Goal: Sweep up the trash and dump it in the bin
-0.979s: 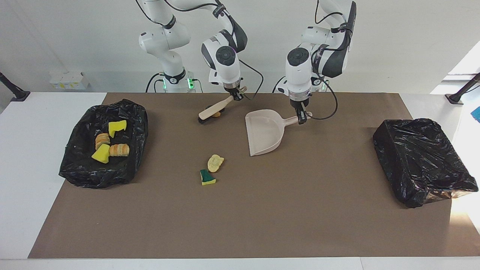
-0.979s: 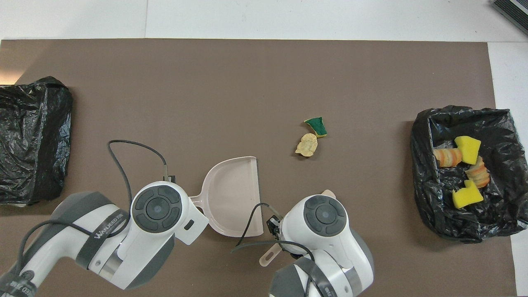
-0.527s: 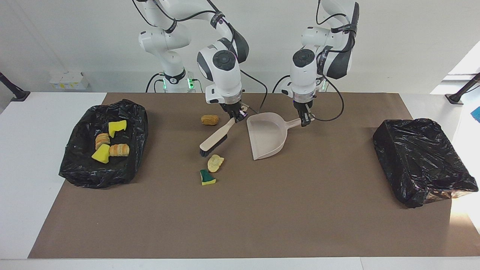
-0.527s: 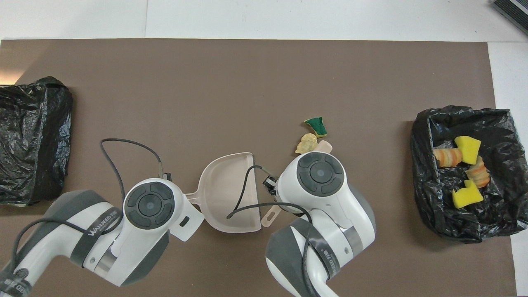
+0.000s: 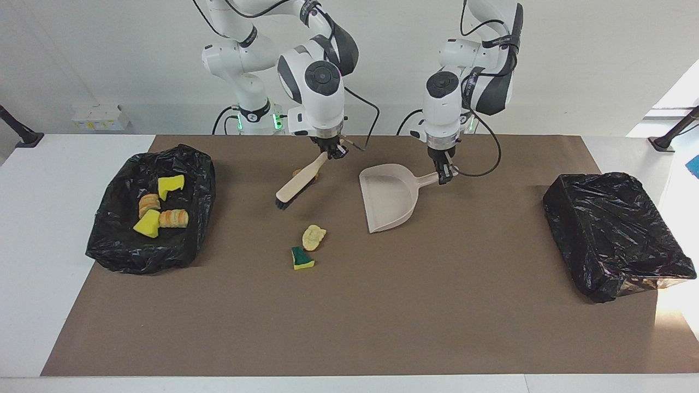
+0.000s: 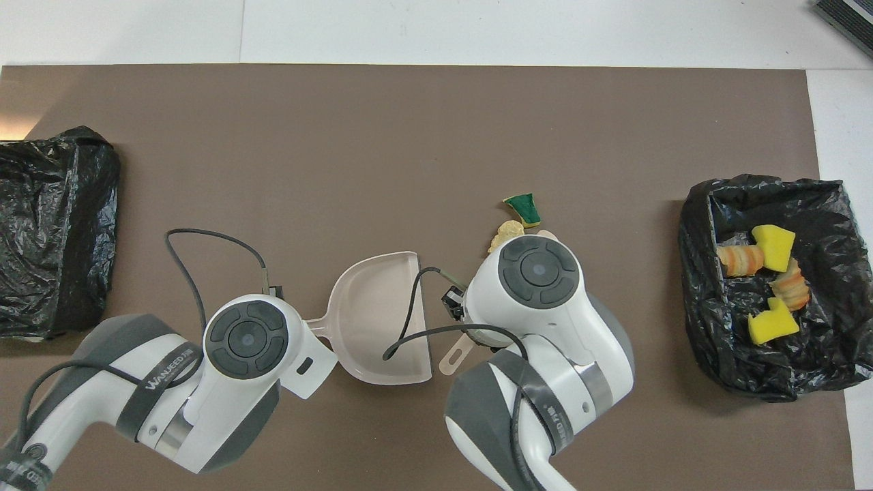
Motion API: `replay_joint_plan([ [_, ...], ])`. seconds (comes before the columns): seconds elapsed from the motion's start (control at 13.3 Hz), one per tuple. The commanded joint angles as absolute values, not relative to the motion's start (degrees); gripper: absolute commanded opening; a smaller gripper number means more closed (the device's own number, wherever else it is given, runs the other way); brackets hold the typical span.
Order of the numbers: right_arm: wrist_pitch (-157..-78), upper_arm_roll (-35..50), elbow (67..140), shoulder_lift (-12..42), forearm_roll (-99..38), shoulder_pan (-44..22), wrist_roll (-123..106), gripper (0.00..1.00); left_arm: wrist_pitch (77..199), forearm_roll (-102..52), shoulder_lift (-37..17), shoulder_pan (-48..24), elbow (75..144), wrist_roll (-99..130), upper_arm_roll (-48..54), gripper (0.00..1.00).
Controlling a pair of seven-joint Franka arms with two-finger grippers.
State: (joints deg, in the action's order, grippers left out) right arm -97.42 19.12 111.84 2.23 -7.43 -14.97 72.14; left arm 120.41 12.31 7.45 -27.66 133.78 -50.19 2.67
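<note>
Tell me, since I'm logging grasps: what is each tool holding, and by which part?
The right tool holds the brush by its handle end; the left tool holds the dustpan by its handle.

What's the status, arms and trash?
Right gripper shut on brush. Left gripper holds dustpan. Green-topped sponge, bread chunk unswept on mat. Nothing blocking.

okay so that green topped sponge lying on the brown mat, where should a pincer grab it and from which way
Probably from straight above, fingers closing across the two long yellow sides of the green-topped sponge. It lies flat, green face up, and the tan chunk crowds only the end nearer the robots, leaving those sides open.
</note>
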Motion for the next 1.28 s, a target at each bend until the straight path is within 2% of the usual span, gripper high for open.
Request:
replay_joint_plan([
  [0.0,-97.6,19.4,118.2,-3.1,-9.4,-15.7,77.9,0.00,121.8,12.5,8.6,-27.2,135.2,-50.2,2.7,0.00],
  [0.45,-101.3,19.3,133.1,-13.0,-17.7,-17.0,83.0,0.00,122.0,12.3,8.6,-27.2,135.2,-50.3,2.7,0.00],
  [0.6,-104.0,19.2,136.7,-14.3,-19.3,-16.4,81.4,0.00,122.1,12.3,8.6,-27.1,135.2,-50.3,2.7,0.00],
  [0.68,-108.9,19.3,138.3,-14.0,-21.4,-17.0,81.6,0.00,122.1,12.3,8.5,-27.1,135.2,-50.3,2.7,0.00],
  [0.9,-115.7,19.3,139.0,-10.2,-23.9,-17.4,81.4,0.00,122.3,11.6,8.4,-26.6,135.2,-50.3,2.7,0.00],
  [1.2,-125.6,19.3,138.6,-2.6,-24.5,-19.5,80.9,0.00,123.6,11.5,8.5,-26.5,135.4,-50.4,2.7,0.00],
])
